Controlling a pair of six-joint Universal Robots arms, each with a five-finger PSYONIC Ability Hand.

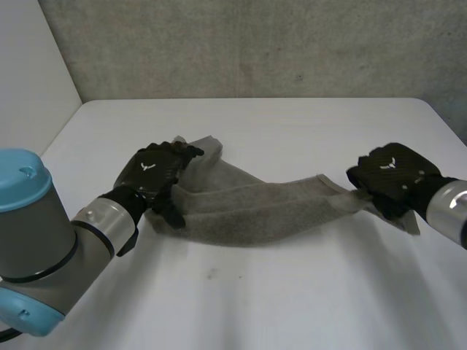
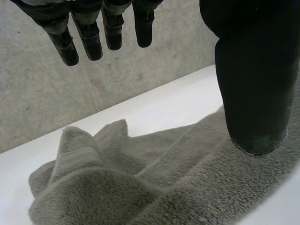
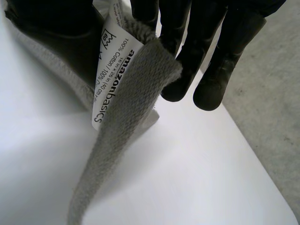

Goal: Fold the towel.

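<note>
Currently left hand (image 1: 157, 173) spread over towel (image 1: 255, 211) end; right hand (image 1: 394, 175) pinching opposite corner.

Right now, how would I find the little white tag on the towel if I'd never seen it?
On the white table a grey towel lies stretched out. Follow it to the end pinched by the right hand. There, by the fingers, sits the care label: the only white strip with black print on grey cloth.
</note>
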